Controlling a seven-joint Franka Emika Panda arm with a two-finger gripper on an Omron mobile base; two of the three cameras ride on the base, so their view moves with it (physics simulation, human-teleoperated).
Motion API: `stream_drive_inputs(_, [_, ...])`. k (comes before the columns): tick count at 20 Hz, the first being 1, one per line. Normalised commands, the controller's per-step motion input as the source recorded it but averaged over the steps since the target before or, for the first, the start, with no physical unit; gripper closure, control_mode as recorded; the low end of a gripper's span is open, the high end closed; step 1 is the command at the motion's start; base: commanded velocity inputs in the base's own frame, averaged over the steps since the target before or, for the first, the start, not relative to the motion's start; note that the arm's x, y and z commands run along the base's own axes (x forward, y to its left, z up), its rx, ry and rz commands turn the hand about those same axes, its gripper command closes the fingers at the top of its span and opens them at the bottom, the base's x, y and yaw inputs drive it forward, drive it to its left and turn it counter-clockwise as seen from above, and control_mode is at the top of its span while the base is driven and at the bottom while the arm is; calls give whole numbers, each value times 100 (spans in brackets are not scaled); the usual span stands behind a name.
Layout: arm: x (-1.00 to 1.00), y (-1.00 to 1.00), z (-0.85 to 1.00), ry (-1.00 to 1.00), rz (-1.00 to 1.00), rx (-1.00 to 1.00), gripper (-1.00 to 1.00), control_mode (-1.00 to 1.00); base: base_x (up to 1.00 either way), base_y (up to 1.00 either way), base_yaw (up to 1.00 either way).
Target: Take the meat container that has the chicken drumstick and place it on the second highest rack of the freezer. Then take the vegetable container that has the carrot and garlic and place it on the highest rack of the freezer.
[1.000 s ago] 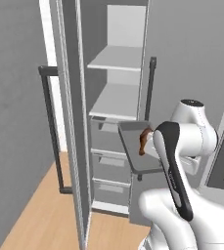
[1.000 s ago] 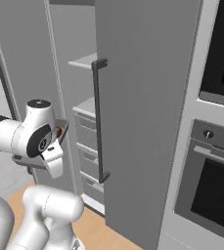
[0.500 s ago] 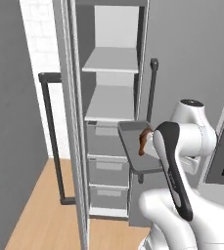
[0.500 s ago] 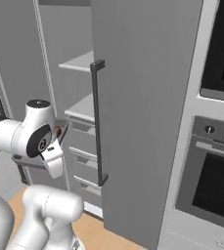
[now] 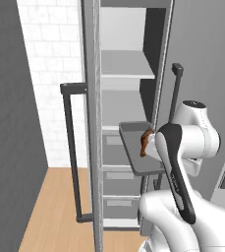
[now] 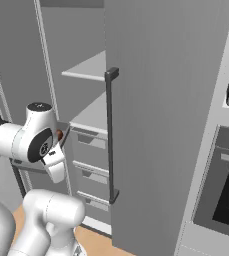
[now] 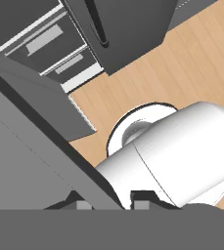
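Grey meat container (image 5: 139, 152) with chicken drumstick (image 5: 146, 141), apparently clamped in the gripper (image 7: 108, 204), before the freezer (image 5: 126, 74)

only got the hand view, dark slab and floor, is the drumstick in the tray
Observer: Yes, the chicken drumstick lies in the meat container, on the side by the gripper.
Operator: freezer open
Observer: Yes, the freezer has its doors swung wide, shelves and drawers exposed.
Operator: tray height vs racks
Observer: It sits below the highest rack, in front of the open compartment, roughly level with the shelf beneath.
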Motion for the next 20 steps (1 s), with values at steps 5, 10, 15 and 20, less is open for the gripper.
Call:
stream_drive_inputs(5, [0,0,0,0,0,0,100,100,69,4,-9])
stream_drive_inputs(10, [0,0,0,0,0,0,100,100,19,5,0])
stream_drive_inputs(15, [0,2,0,0,0,-1,100,-100,-5,7,0])
stream_drive_inputs(20, [32,10,3,0,-13,0,100,-100,0,0,0])
